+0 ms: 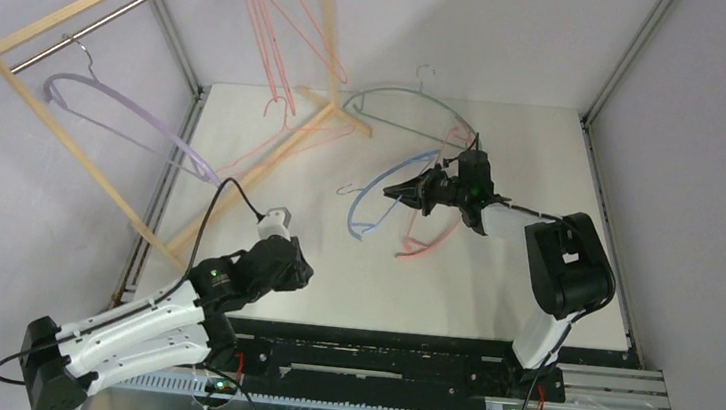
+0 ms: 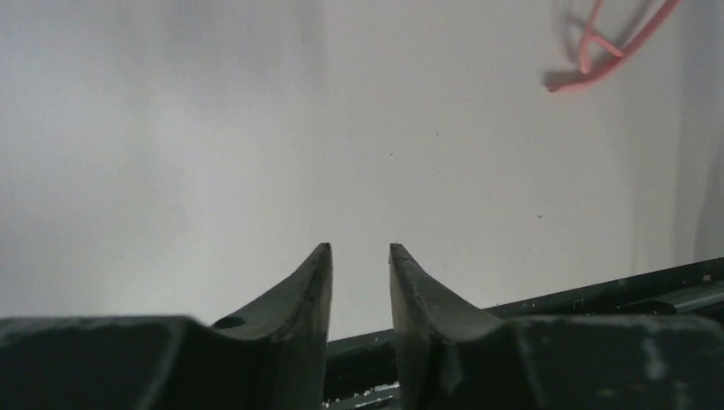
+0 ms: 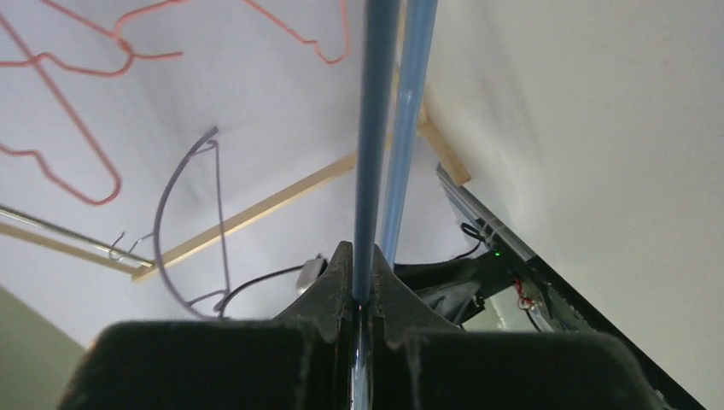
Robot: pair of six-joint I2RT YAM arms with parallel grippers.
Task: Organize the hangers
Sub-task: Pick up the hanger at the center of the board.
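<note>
The right gripper (image 3: 360, 256) is clamped on the blue hanger (image 1: 357, 204), right of the rack (image 1: 73, 149); pink (image 1: 425, 246) and green (image 1: 400, 93) hangers lie nearby. The left gripper (image 2: 360, 252), slightly parted and empty, sits by the rack's near foot. A lilac hanger (image 1: 128, 102) hangs on the rack.

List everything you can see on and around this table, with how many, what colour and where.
wire hangers: several, exact count unclear, pink-red, top centre by the rack's far end
lilac hanger: one, lilac, hooked on the rack's rod, left
green hanger: one, green, table's far side
blue hanger: one, blue, mid-table, gripped by the right arm
pink hanger: at least one, pink, beside the blue one
rack: one, light wood with a metal rod, tilted, far left
table: one, white
left fingers: two, black, slightly apart, empty, near left
right fingers: two, black, shut on the blue hanger
</note>
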